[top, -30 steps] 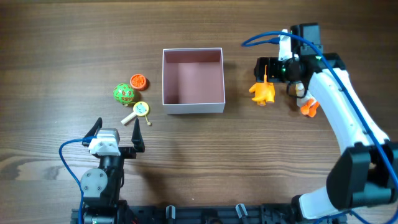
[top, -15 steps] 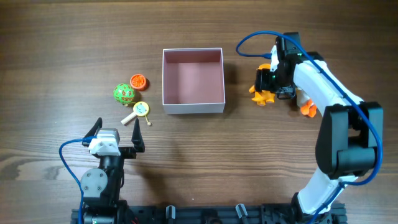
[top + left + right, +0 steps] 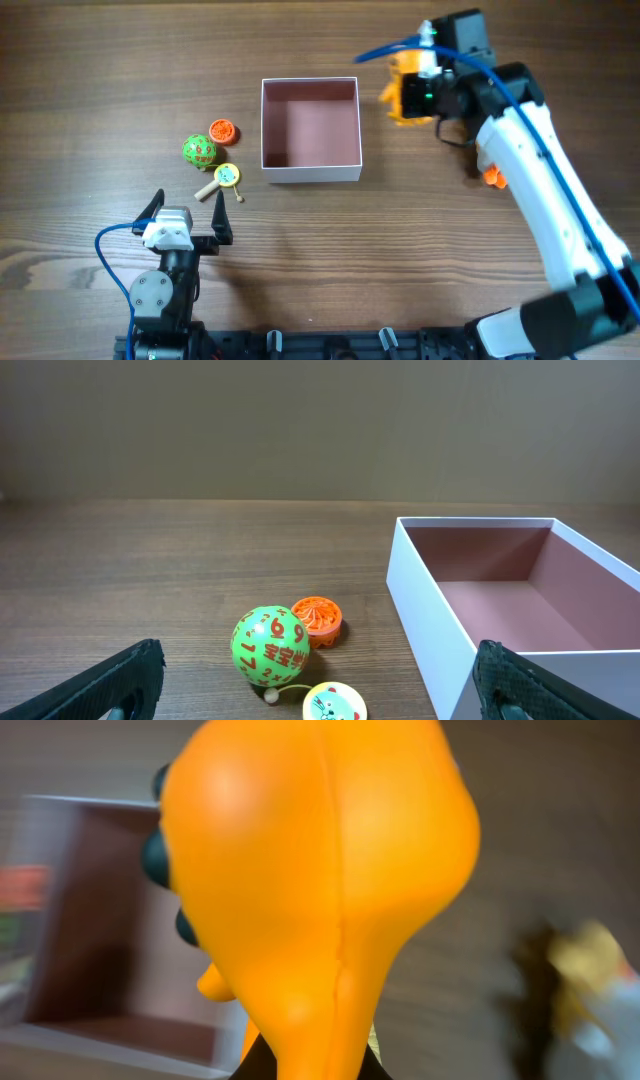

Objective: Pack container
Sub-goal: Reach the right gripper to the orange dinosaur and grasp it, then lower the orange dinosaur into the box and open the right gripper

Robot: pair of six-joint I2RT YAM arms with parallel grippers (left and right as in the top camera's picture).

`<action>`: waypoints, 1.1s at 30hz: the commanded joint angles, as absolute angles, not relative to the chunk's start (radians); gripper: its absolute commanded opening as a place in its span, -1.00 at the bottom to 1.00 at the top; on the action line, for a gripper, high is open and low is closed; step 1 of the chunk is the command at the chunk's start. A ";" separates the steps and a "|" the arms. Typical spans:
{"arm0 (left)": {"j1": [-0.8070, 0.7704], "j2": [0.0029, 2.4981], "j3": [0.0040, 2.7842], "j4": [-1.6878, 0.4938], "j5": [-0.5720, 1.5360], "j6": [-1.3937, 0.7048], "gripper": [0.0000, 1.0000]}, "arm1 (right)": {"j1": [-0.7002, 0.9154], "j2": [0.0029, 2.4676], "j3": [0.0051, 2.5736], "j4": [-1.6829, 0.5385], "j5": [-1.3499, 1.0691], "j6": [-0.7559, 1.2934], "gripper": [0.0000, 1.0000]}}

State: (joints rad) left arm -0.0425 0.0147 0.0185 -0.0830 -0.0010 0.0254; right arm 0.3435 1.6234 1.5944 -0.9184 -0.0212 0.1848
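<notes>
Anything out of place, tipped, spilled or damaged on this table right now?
Nothing stands out. The container sits upright, empty, walls intact. The green ball, orange disc and yellow rattle lie on the table beside it; the right tool holds an orange toy near its corner.

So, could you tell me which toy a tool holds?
The orange figure in the right tool; the green ball, orange disc and yellow rattle lie loose.

The right arm has white shells, black joints and a blue cable.
</notes>
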 commanded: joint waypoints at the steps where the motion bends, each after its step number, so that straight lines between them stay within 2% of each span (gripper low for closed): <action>1: -0.034 0.007 0.010 -0.082 0.011 0.045 0.99 | 0.505 1.595 1.623 -0.871 0.055 0.276 -0.91; 5: -0.034 0.007 0.010 -0.082 0.011 0.046 0.99 | 0.633 1.687 1.623 -0.810 0.125 0.372 -0.91; 9: -0.034 0.007 0.010 -0.082 0.011 0.045 1.00 | 0.681 1.812 1.623 -0.782 0.186 0.398 -0.91; 17: -0.034 0.007 0.010 -0.082 0.011 0.045 0.99 | 0.683 2.006 1.623 -0.782 0.229 0.442 -0.90; 24: -0.034 0.007 0.010 -0.082 0.011 0.045 1.00 | 0.681 2.021 1.622 -0.817 0.326 0.503 -0.83; 33: -0.034 0.007 0.010 -0.082 0.011 0.045 0.99 | 0.680 2.023 1.621 -0.820 0.341 0.535 -0.85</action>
